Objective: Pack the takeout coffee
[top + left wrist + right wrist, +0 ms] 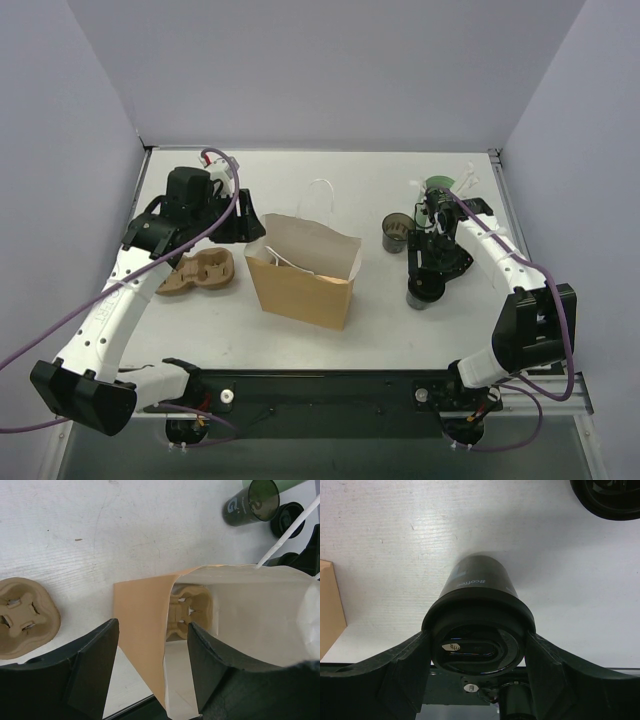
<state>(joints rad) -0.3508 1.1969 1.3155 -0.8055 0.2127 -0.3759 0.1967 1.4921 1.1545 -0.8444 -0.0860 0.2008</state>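
Note:
The takeout coffee (475, 587), a dark cup with a black lid (477, 645), stands on the table right of the tan paper bag (300, 278). My right gripper (476, 636) has a finger pressed against each side of the lid; from above it (424, 284) covers the cup (419, 298). My left gripper (152, 627) is open and straddles the bag's left wall (142, 630), one finger (95, 665) outside and the other inside. From above, this gripper (250, 228) is at the bag's upper left rim. A moulded-pulp tray (187, 610) lies on the bag's floor.
A second pulp tray (197, 273) lies left of the bag. An open dark cup (396, 233) and a pale green cup with white sticks (437, 187) stand behind the right gripper. One of the bag's white handles (320, 200) sticks up at the back.

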